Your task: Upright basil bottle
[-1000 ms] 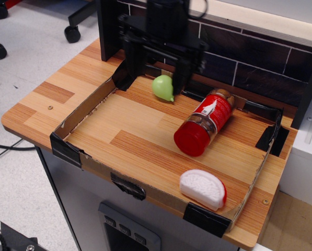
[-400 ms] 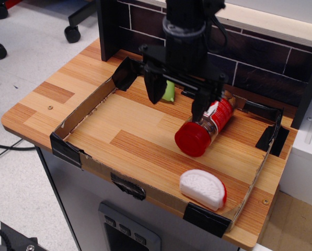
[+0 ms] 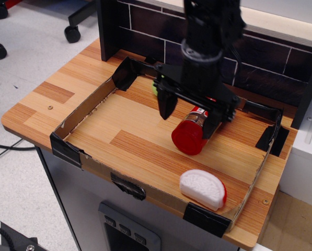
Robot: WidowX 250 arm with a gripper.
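Observation:
The basil bottle [image 3: 189,135] lies on its side in the shallow cardboard tray [image 3: 88,110], its red cap facing the front. Most of its body is hidden behind my gripper. My gripper [image 3: 189,112] is open and hangs just above the bottle's cap end, one finger [image 3: 165,105] to the left of the bottle and the other over the bottle's right side. It does not hold the bottle.
A white half-round piece with a red edge [image 3: 203,189] lies at the tray's front right. A small green thing [image 3: 154,87] peeks out behind my gripper at the back. A dark brick-pattern wall [image 3: 265,68] stands behind the tray. A white box [image 3: 307,151] stands at the right.
My gripper has moved forward and to the right, from the green thing at the back to over the bottle, and lower. The bottle's cap end has shifted slightly.

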